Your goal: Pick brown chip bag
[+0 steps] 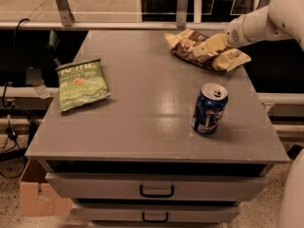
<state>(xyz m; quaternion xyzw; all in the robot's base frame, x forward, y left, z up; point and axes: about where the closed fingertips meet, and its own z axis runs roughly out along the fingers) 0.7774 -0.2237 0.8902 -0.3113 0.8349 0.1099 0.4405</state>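
A grey table with two drawers below its front edge fills the view. The brown chip bag lies crumpled at the far right corner, with its right end near the table's right edge and its far end close to the back edge, where a metal rail runs. The white robot arm reaches in from the upper right. Its gripper sits over the middle of the brown chip bag and appears to touch it. Whether it is clenched on the bag or released cannot be told. A blue soda can stands upright in front of the bag, well apart from it and near the right edge. A green chip bag lies flat by the left edge. A wide stretch of bare tabletop lies between the two bags and the can. A cardboard box sits on the floor at lower left.
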